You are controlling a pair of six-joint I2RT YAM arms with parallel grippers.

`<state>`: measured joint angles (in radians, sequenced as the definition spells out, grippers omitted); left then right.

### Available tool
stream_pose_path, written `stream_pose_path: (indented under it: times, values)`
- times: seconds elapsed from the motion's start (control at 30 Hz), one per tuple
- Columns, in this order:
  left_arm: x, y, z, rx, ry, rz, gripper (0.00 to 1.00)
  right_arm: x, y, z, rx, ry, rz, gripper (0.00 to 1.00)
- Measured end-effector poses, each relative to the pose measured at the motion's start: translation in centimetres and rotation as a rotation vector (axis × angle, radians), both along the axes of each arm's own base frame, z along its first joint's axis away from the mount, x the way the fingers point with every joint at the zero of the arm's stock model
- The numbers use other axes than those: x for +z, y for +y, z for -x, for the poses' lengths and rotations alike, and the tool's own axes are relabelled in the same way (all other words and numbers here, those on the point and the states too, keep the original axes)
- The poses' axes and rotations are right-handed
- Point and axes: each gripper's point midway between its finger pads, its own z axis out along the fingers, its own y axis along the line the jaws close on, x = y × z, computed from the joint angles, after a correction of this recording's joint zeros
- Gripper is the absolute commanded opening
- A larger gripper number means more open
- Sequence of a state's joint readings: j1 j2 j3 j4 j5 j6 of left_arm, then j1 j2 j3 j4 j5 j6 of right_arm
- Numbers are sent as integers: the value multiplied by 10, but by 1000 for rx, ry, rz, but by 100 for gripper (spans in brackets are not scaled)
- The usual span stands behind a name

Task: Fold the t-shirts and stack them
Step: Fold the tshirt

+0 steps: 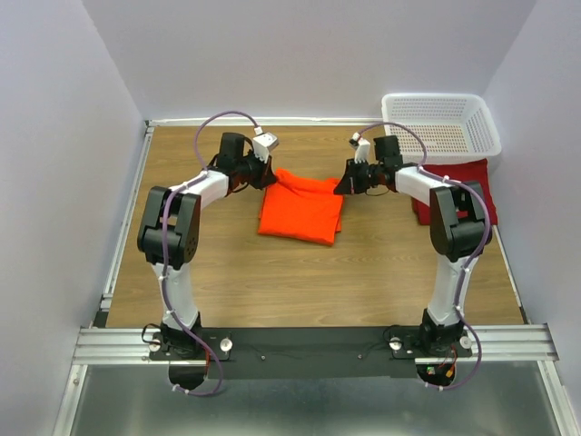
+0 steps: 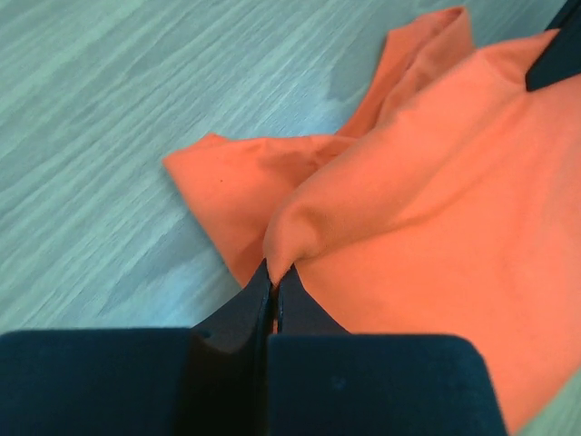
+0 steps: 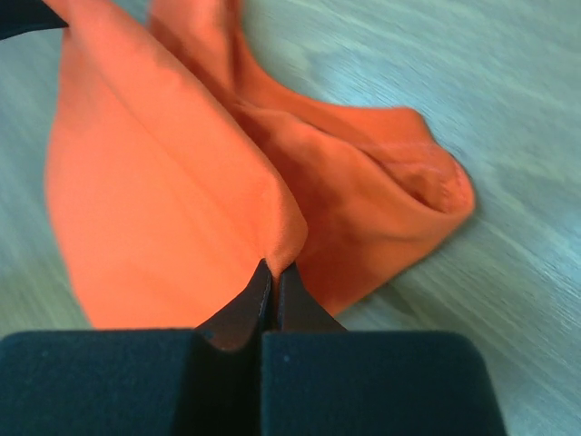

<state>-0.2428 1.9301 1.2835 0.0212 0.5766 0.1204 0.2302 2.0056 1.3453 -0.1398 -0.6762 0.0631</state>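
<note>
Left gripper [image 2: 275, 277] and right gripper [image 3: 274, 272], jaws pinching orange t-shirt [image 1: 301, 213] corners at 10 and 2 o'clock. Risk: thin pinch slips; uneven pull skews fold.

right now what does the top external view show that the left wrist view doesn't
Only the top external: the white mesh basket at the far right corner and the folded maroon t-shirt beside it. Only the left wrist: the left gripper shut on a pinched fold, close up. Both: the orange t-shirt on the wooden table.
</note>
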Motion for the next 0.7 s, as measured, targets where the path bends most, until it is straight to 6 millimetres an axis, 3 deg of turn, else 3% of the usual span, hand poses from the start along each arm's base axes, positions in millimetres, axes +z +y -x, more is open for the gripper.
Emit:
stream_pose_path:
  times: [0.17, 0.43, 0.63, 0.67, 0.7]
  values:
    - [-34, -3, -7, 5, 72, -8, 5, -34, -11, 1, -63, 64, 34, 1]
    - [-29, -12, -12, 3, 73, 15, 13, -44, -23, -7, -157, 67, 46, 1]
    - [-28, -12, -15, 32, 80, 23, 37, -43, -26, -15, -200, 58, 51, 27]
    - [-28, -11, -17, 45, 77, 23, 40, -43, -27, -16, -211, 57, 55, 39]
    - [-29, -10, -19, 60, 75, 21, 43, -42, -28, -17, -223, 56, 58, 45]
